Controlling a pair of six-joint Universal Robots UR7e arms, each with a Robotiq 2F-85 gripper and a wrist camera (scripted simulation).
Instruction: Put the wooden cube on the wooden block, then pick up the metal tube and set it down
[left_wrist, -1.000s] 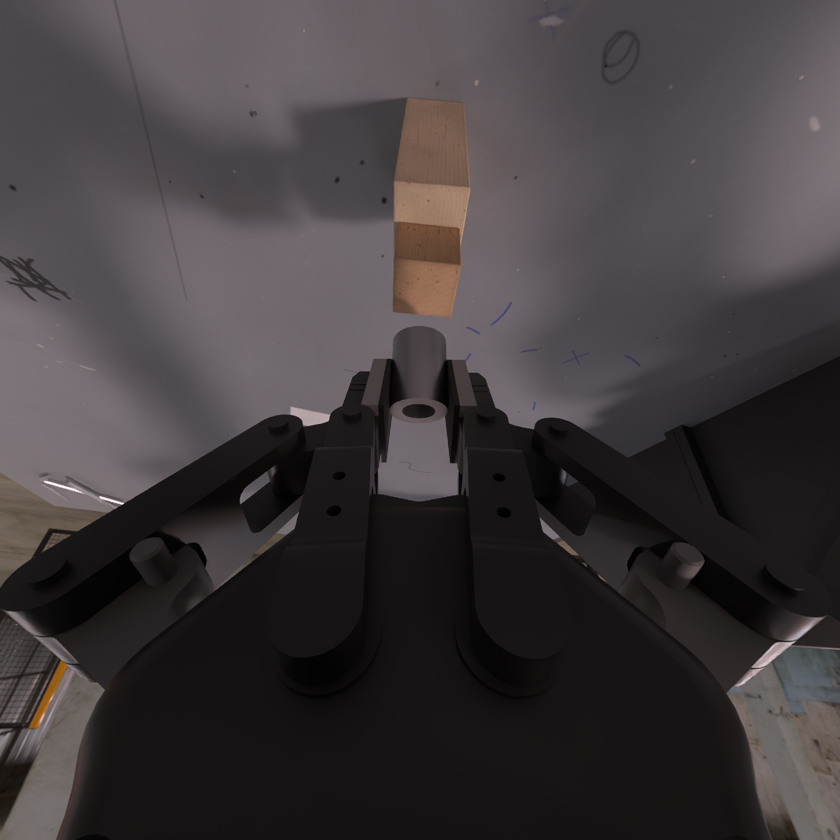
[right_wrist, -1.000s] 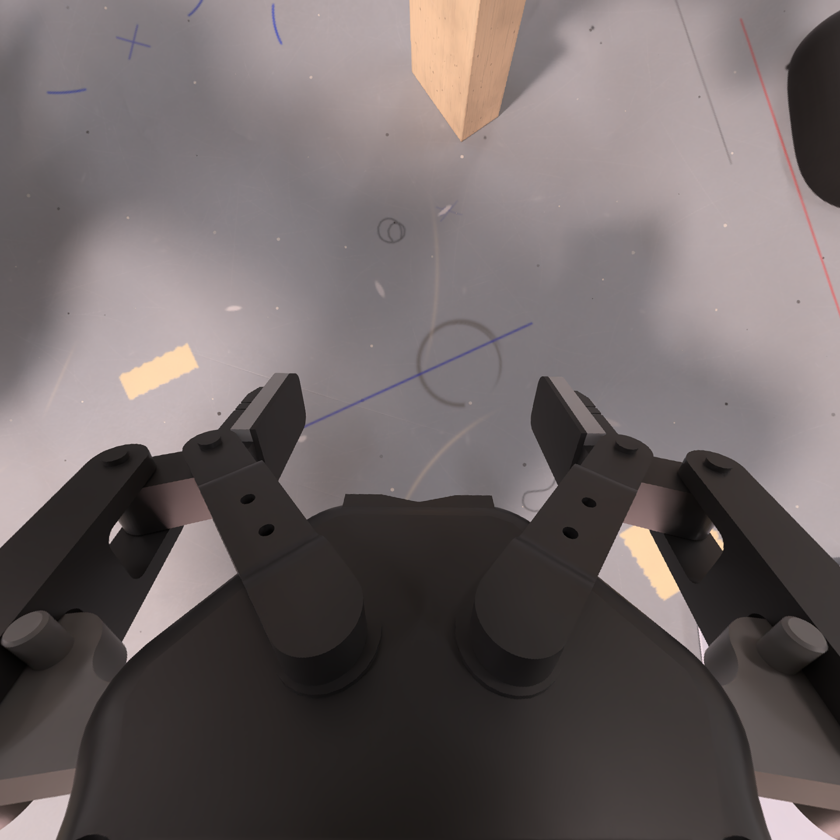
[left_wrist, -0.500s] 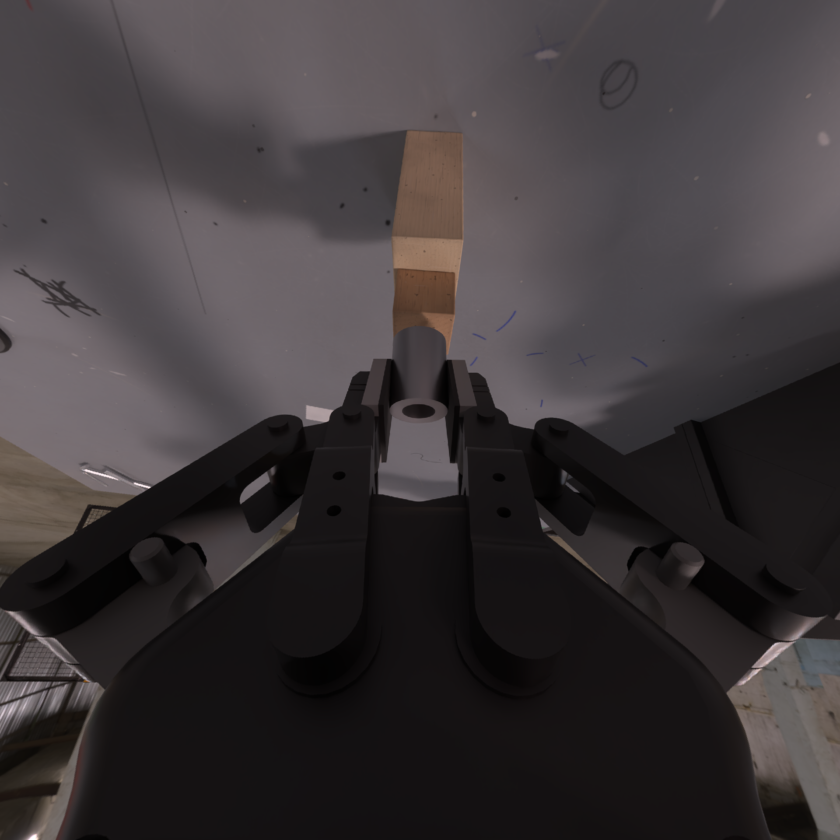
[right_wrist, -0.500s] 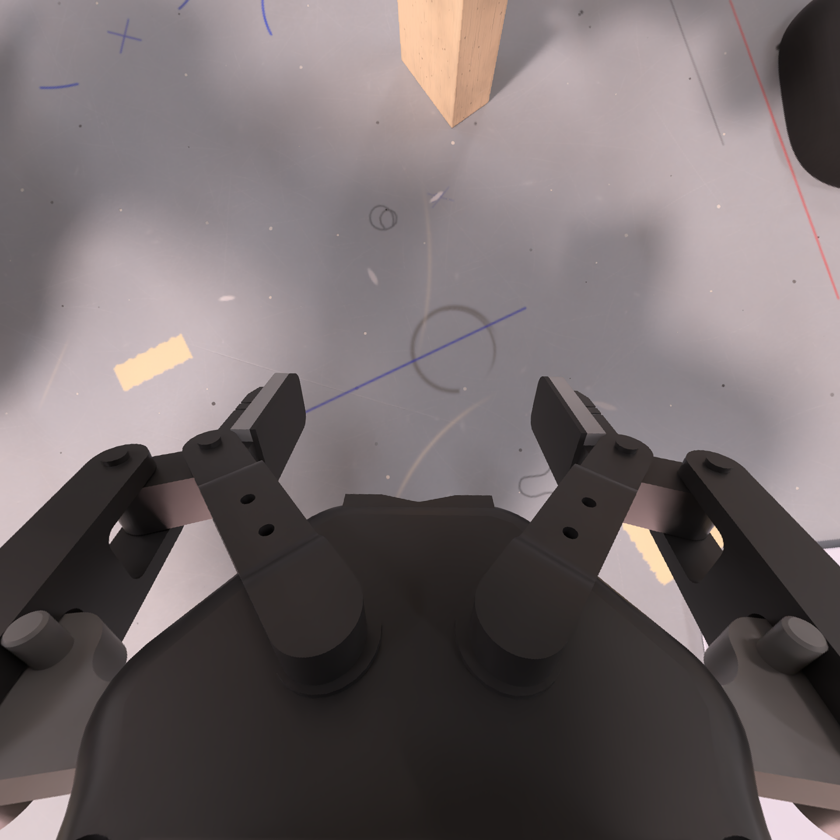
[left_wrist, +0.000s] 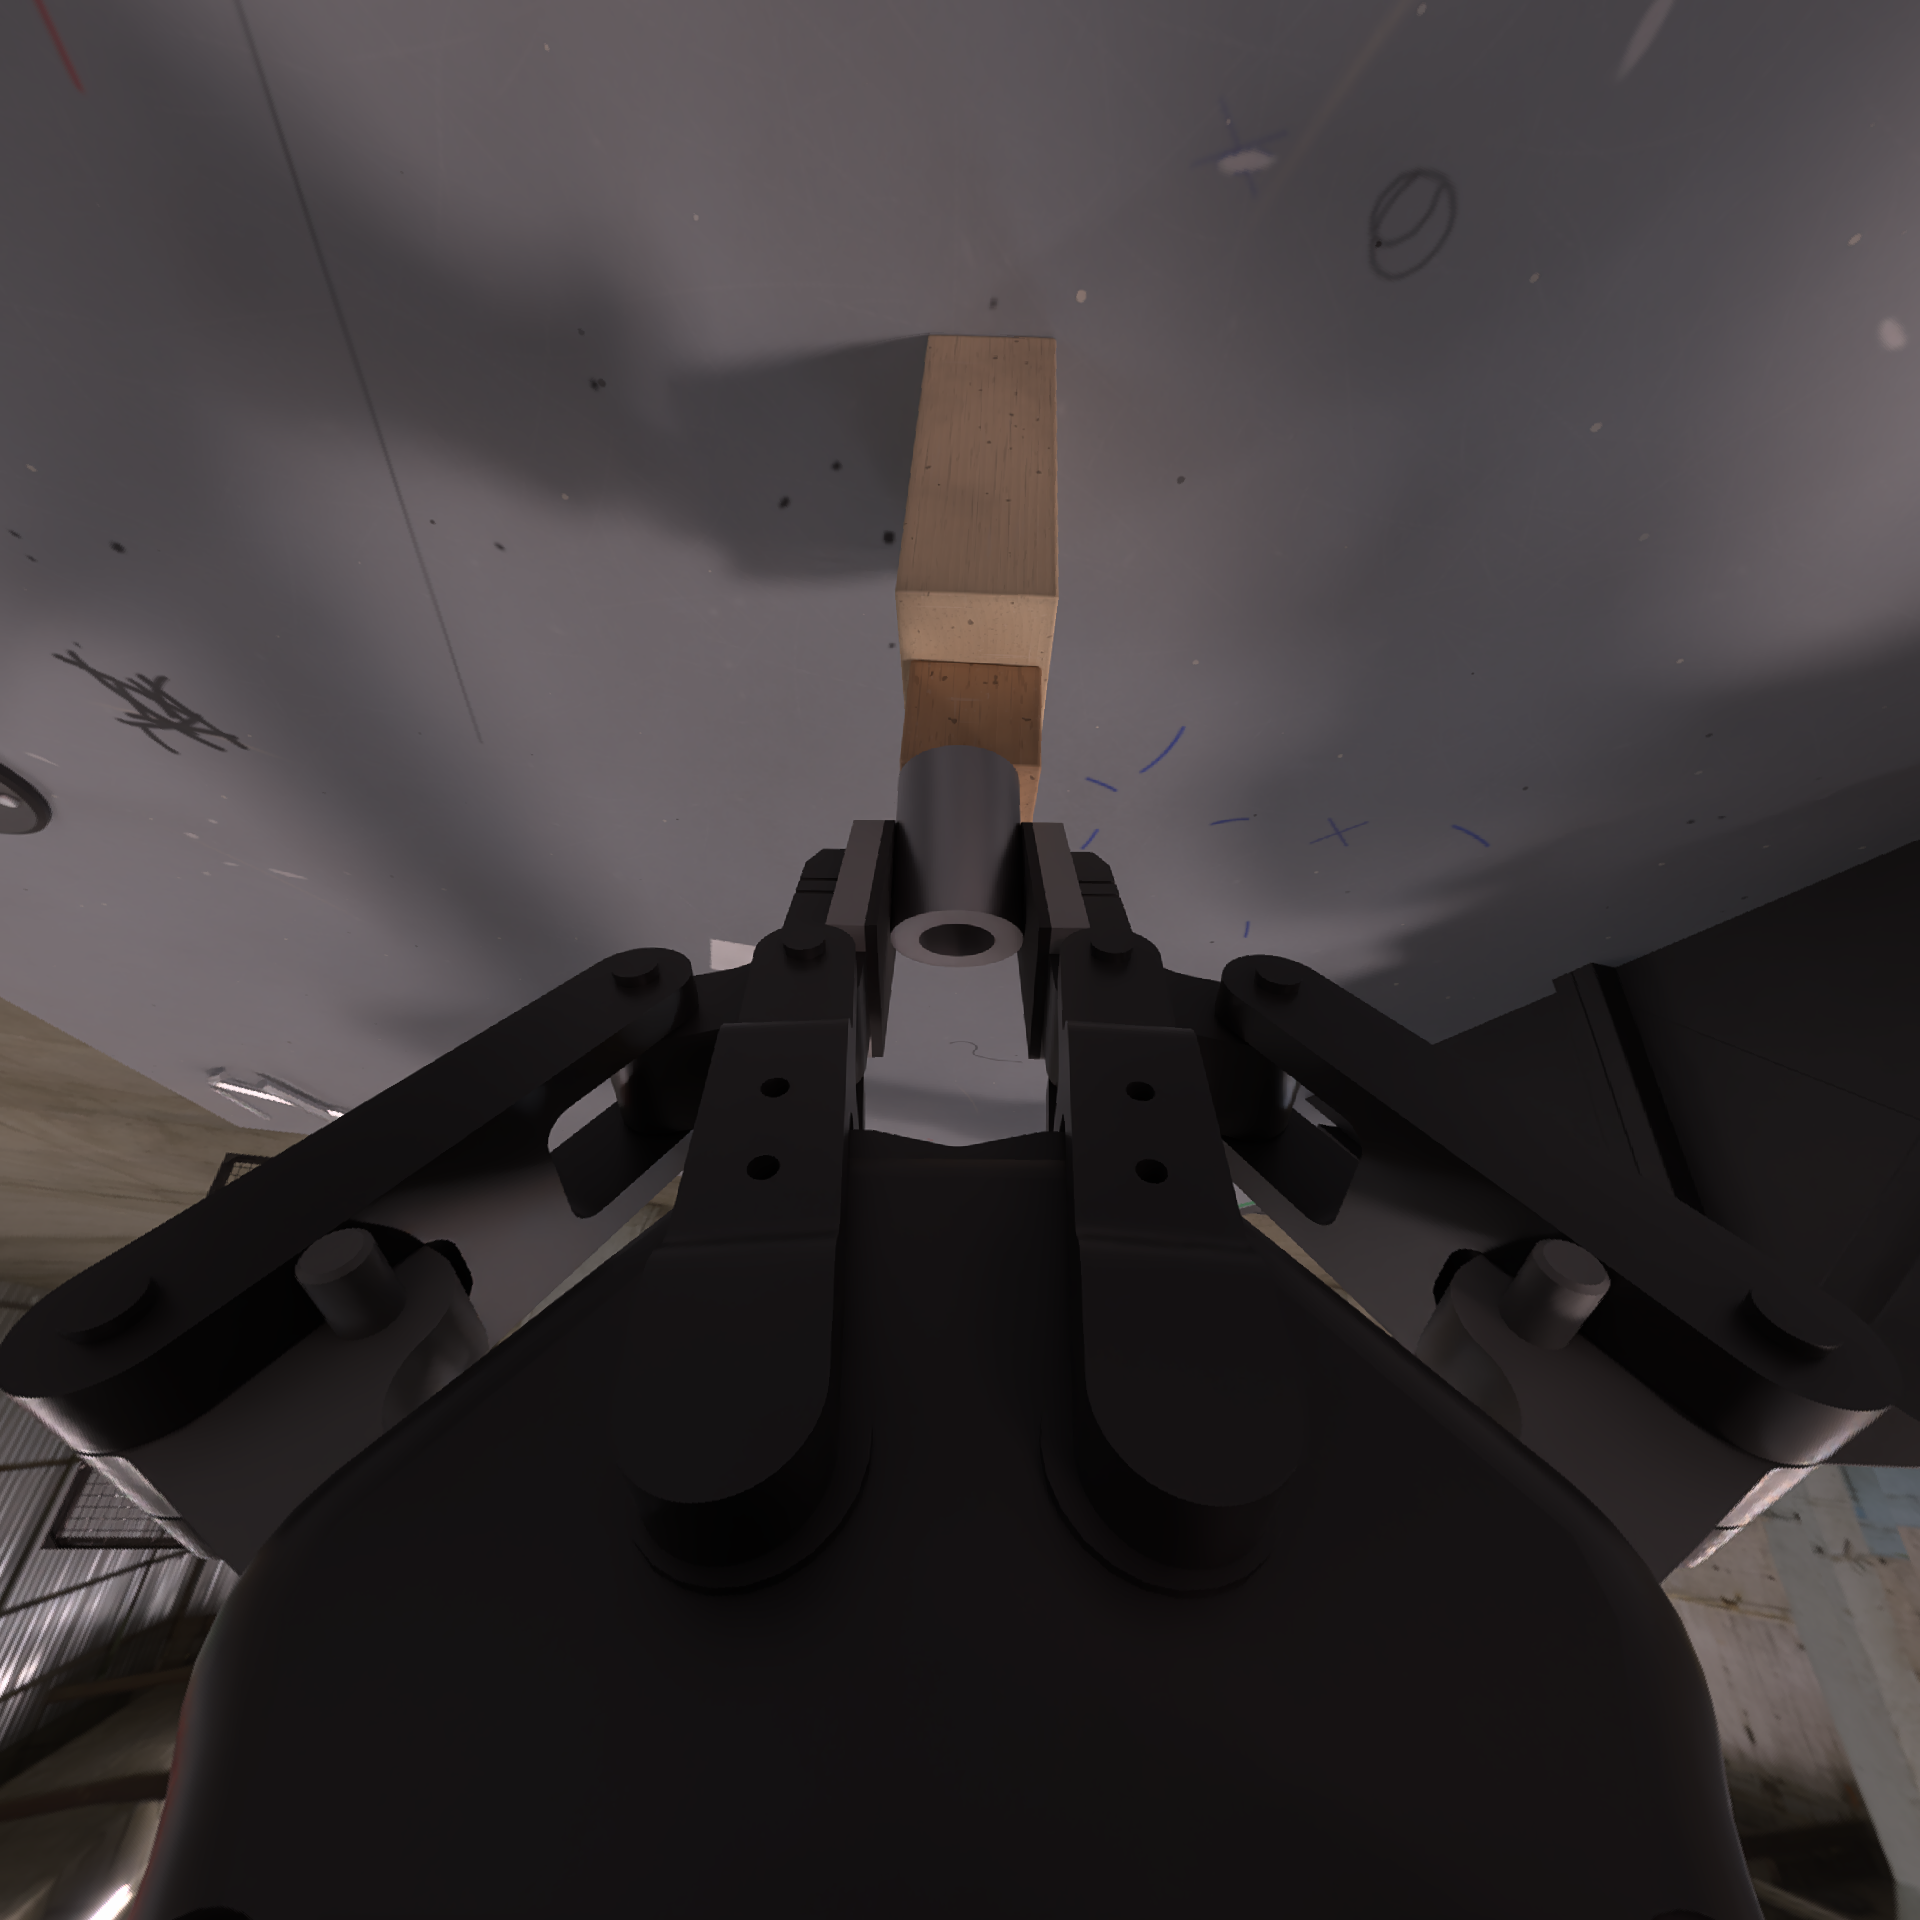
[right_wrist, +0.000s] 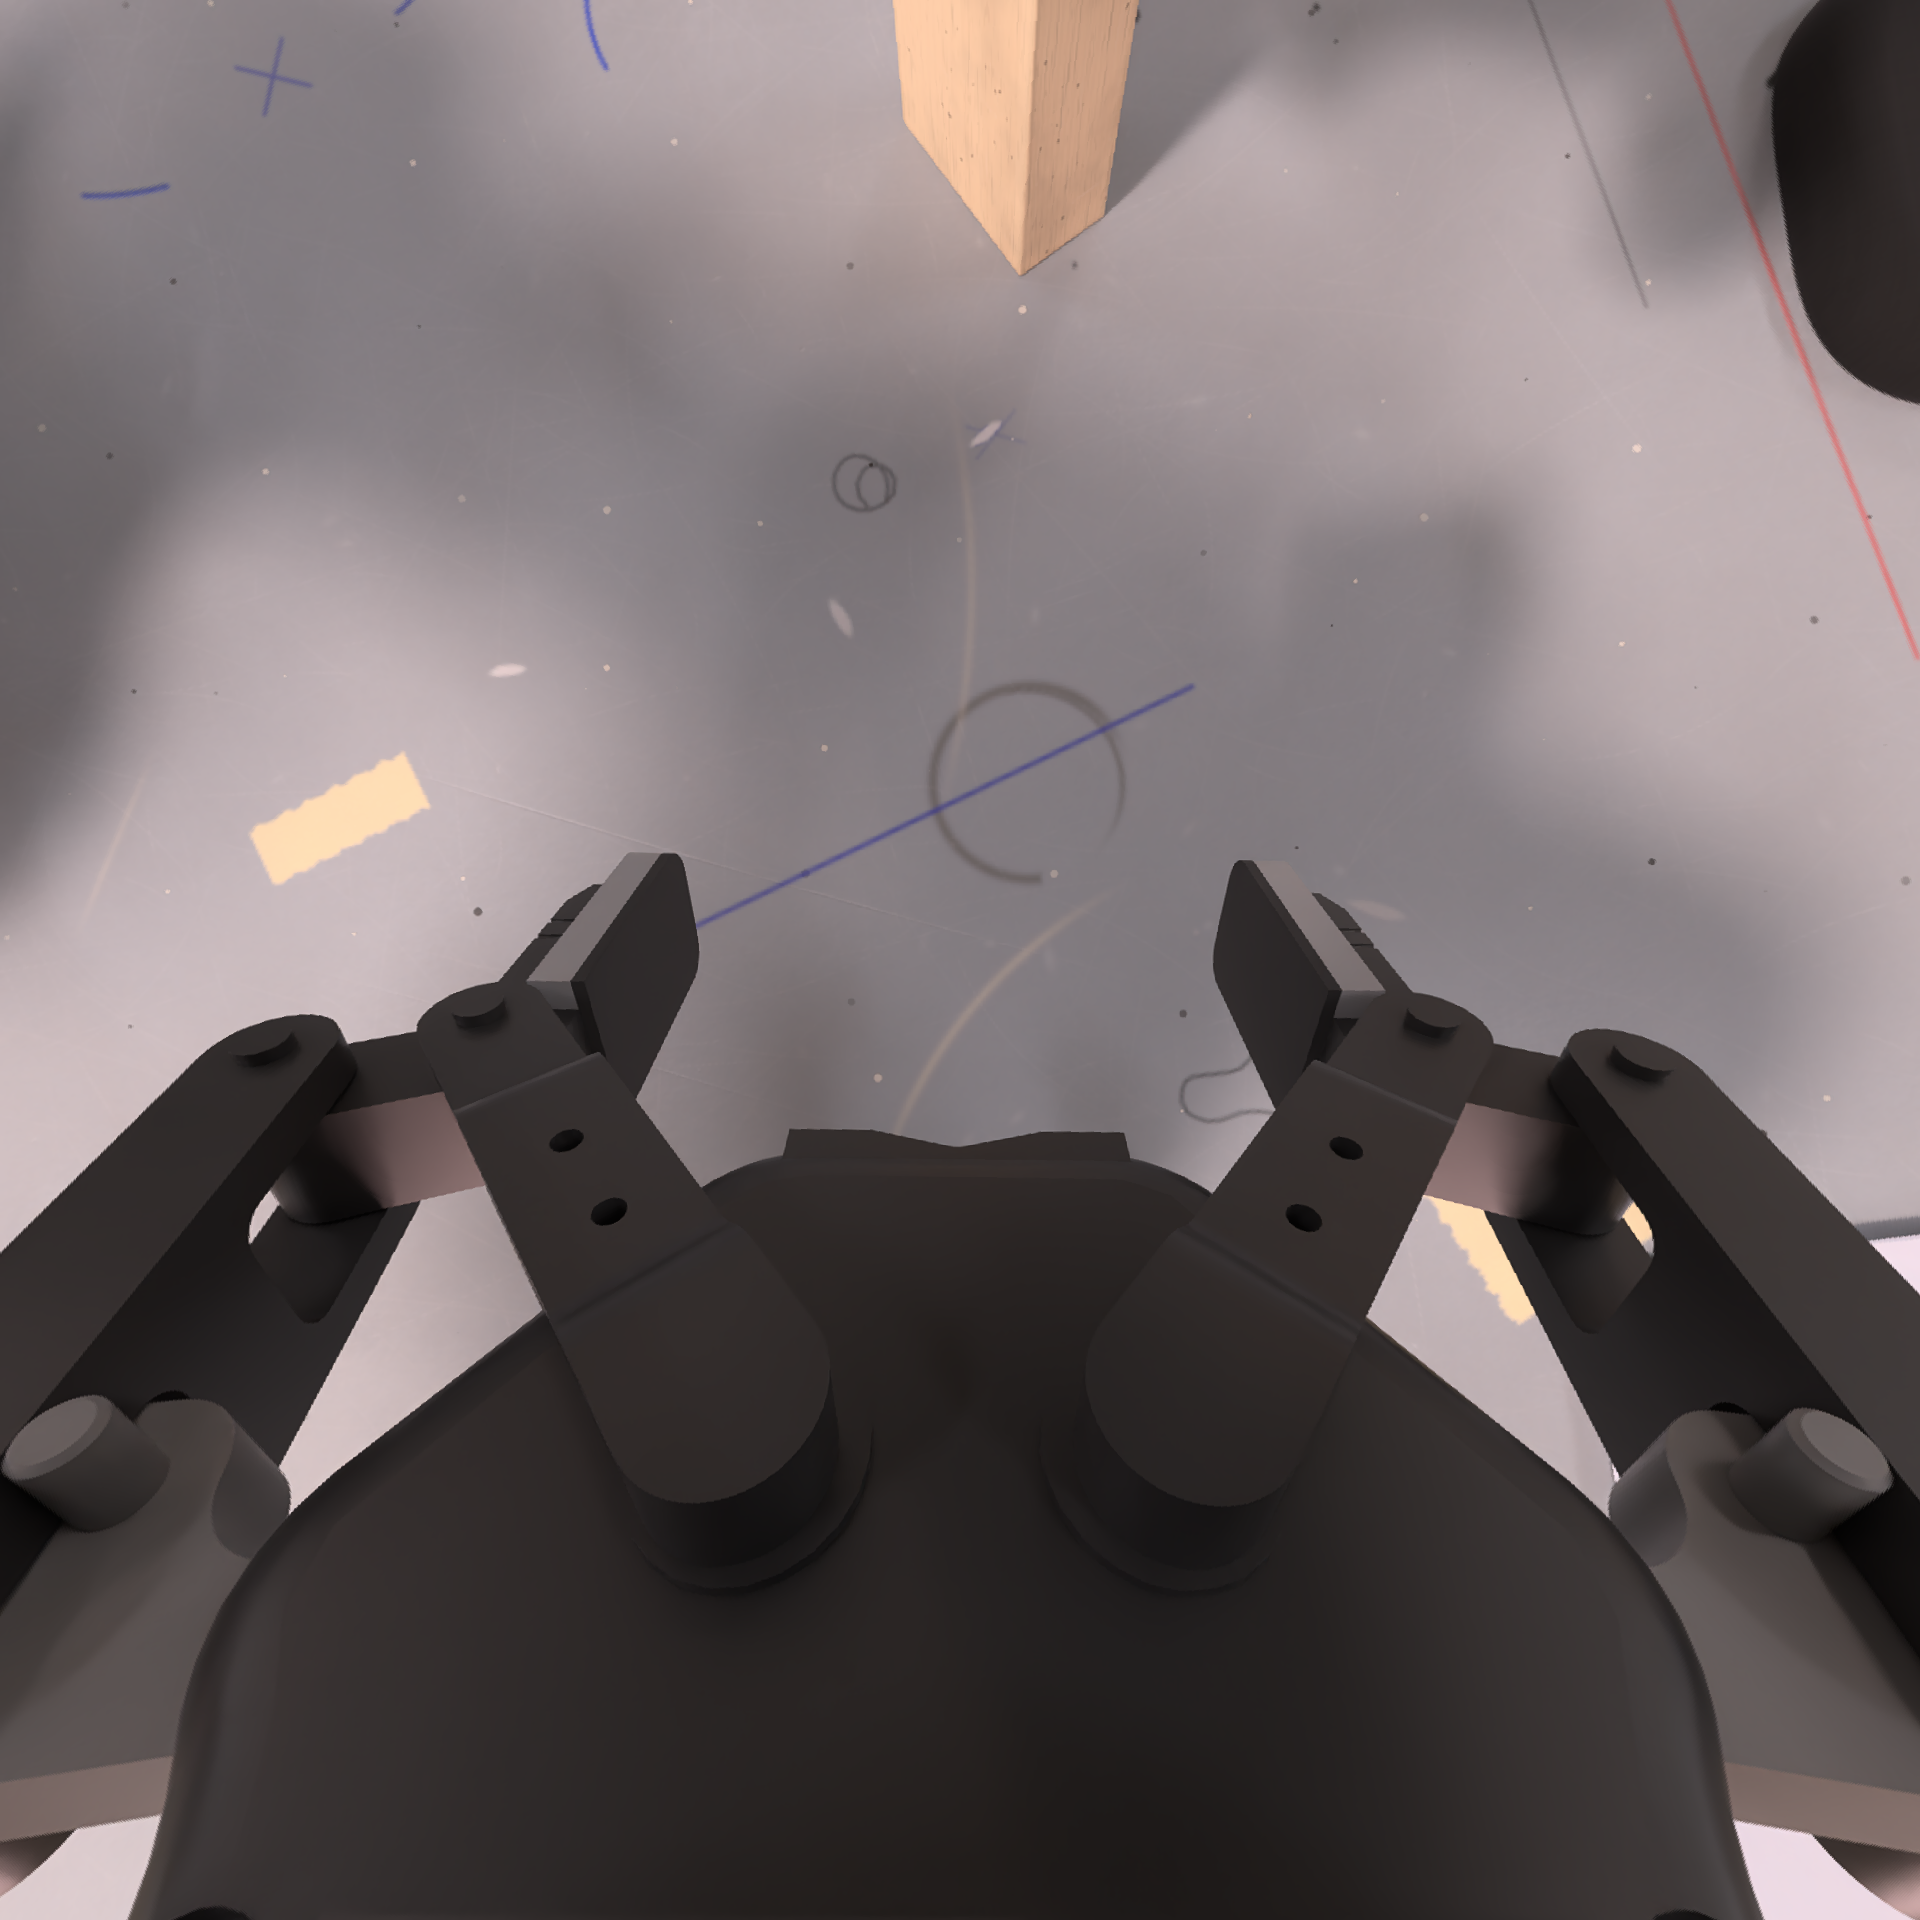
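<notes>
In the left wrist view my left gripper (left_wrist: 956, 836) is shut on the grey metal tube (left_wrist: 954, 883), whose open end faces the camera. Just beyond the tube stands the wooden block (left_wrist: 982, 488) with the smaller wooden cube (left_wrist: 971, 712) stacked on it. The tube overlaps the cube's lower edge in the picture; I cannot tell whether they touch. In the right wrist view my right gripper (right_wrist: 956, 935) is open and empty above the grey table (right_wrist: 416, 520). The lower part of the wooden block (right_wrist: 1018, 125) stands at the top centre, well ahead of the fingers.
Tan tape patches (right_wrist: 338, 816) and pen marks lie on the table. A dark rounded body (right_wrist: 1860, 208) sits at the right wrist view's top right edge. A dark robot part (left_wrist: 1714, 1039) fills the right of the left wrist view. The table edge (left_wrist: 135, 1039) runs at lower left.
My left gripper has carried the tube so that the wooden stack now sits lower in its view, right behind the tube. The right wrist view has shifted only slightly; the right gripper stays open.
</notes>
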